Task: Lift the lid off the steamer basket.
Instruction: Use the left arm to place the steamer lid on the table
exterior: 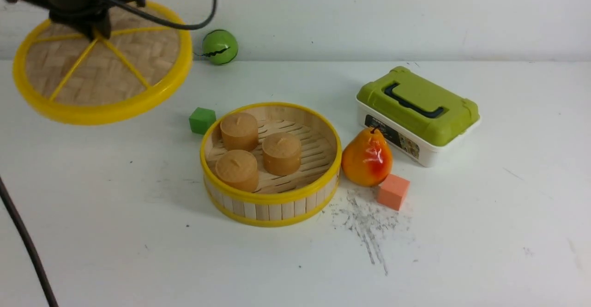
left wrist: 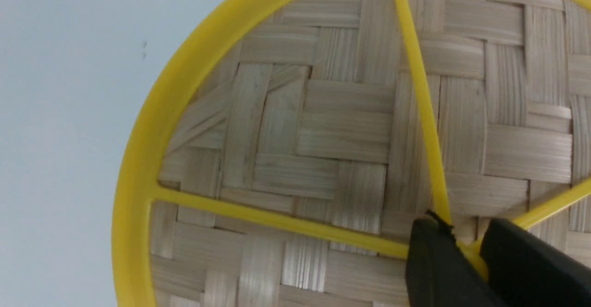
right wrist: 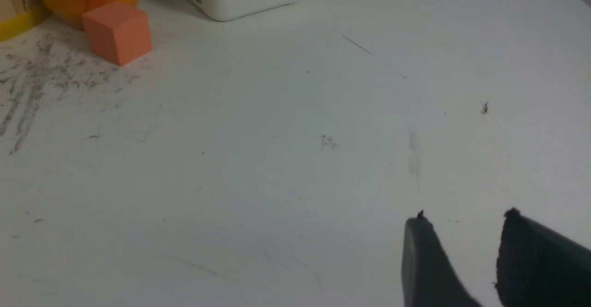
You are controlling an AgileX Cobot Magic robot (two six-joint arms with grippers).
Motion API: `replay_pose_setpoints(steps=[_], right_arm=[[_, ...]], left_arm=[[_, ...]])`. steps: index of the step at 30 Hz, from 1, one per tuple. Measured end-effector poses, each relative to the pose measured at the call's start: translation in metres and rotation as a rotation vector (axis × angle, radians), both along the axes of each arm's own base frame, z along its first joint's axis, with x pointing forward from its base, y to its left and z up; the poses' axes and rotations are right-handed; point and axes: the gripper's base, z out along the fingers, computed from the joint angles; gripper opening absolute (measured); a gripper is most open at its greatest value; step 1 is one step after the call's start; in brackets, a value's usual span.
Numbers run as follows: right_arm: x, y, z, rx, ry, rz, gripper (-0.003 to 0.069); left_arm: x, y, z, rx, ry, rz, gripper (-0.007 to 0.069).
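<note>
1. lid: woven bamboo disc, yellow rim and spokes, off the steamer basket. up in the air at the basket's 10 o'clock, well apart from it, slightly tilted.
2. left gripper: fingers closed in on the lid's yellow centre knob, one each side, narrow gap filled by the knob. lid hangs from this grip.
3. steamer basket: uncovered, sits on white table, slatted floor and pale slat wall visible.
4. inside basket, three tan toy buns, upright: one at 10 o'clock, one at 8 o'clock, one near the middle.
5. green cube: just beside basket, at its 10 o'clock.
6. orange-red toy pear, dark stem: right by the basket rim, 3 o'clock. can't tell if touching.
7. coral cube: near the pear, at the pear's 4 o'clock.
8. white box with olive-green lid, dark handle: basket's 2 o'clock, behind pear.
9. green ball, black markings: basket's 11 o'clock, by the wall.
10. right gripper: fingers apart, part open, holding nothing, over table.
11. dark scuffs on table, basket's 4 o'clock.
</note>
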Motion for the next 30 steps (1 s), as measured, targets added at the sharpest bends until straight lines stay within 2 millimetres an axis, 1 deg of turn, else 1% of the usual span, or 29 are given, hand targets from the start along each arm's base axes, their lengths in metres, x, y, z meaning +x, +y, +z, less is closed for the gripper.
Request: replay_pose_setpoints(steps=[1, 2, 3, 4, 5, 6, 7, 11, 13, 14, 16, 19, 22, 24, 27, 29, 30], right_arm=[[0.000, 0.000, 0.000, 0.000, 0.000, 0.000, 0.0239], [0.000, 0.000, 0.000, 0.000, 0.000, 0.000, 0.0239], [0.000, 0.000, 0.000, 0.000, 0.000, 0.000, 0.0239], [0.000, 0.000, 0.000, 0.000, 0.000, 0.000, 0.0239], [0.000, 0.000, 0.000, 0.000, 0.000, 0.000, 0.0239], [0.000, 0.000, 0.000, 0.000, 0.000, 0.000, 0.0239], [0.000, 0.000, 0.000, 0.000, 0.000, 0.000, 0.0239], [0.000, 0.000, 0.000, 0.000, 0.000, 0.000, 0.0239], [0.000, 0.000, 0.000, 0.000, 0.000, 0.000, 0.0239], [0.000, 0.000, 0.000, 0.000, 0.000, 0.000, 0.0239], [0.000, 0.000, 0.000, 0.000, 0.000, 0.000, 0.0239], [0.000, 0.000, 0.000, 0.000, 0.000, 0.000, 0.0239], [0.000, 0.000, 0.000, 0.000, 0.000, 0.000, 0.0239], [0.000, 0.000, 0.000, 0.000, 0.000, 0.000, 0.0239], [0.000, 0.000, 0.000, 0.000, 0.000, 0.000, 0.0239], [0.000, 0.000, 0.000, 0.000, 0.000, 0.000, 0.0239], [0.000, 0.000, 0.000, 0.000, 0.000, 0.000, 0.0239]], left_arm=[[0.001, 0.000, -0.003, -0.003, 0.001, 0.003, 0.0110], [0.002, 0.007, -0.015, -0.008, 0.028, 0.023, 0.0110], [0.005, 0.012, -0.041, -0.011, 0.067, 0.042, 0.0110], [0.005, 0.013, -0.052, -0.008, 0.084, 0.046, 0.0110], [0.005, 0.013, -0.055, -0.007, 0.088, 0.047, 0.0110], [0.006, 0.014, -0.075, 0.000, 0.118, 0.054, 0.0110], [0.008, 0.013, -0.086, -0.001, 0.126, 0.060, 0.0110], [0.014, 0.013, -0.115, -0.006, 0.151, 0.076, 0.0110], [0.017, 0.013, -0.124, -0.012, 0.157, 0.083, 0.0110], [0.018, 0.013, -0.125, -0.012, 0.159, 0.083, 0.0110], [0.021, 0.012, -0.136, -0.025, 0.171, 0.101, 0.0110], [0.024, 0.012, -0.144, -0.034, 0.179, 0.106, 0.0110], [0.024, 0.010, -0.145, -0.054, 0.176, 0.109, 0.0123], [0.025, 0.008, -0.146, -0.087, 0.171, 0.112, 0.0167], [0.024, 0.004, -0.146, -0.125, 0.188, 0.103, 0.0253], [0.022, 0.004, -0.146, -0.127, 0.203, 0.094, 0.0276], [0.018, 0.003, -0.139, -0.125, 0.216, 0.080, 0.0293]])
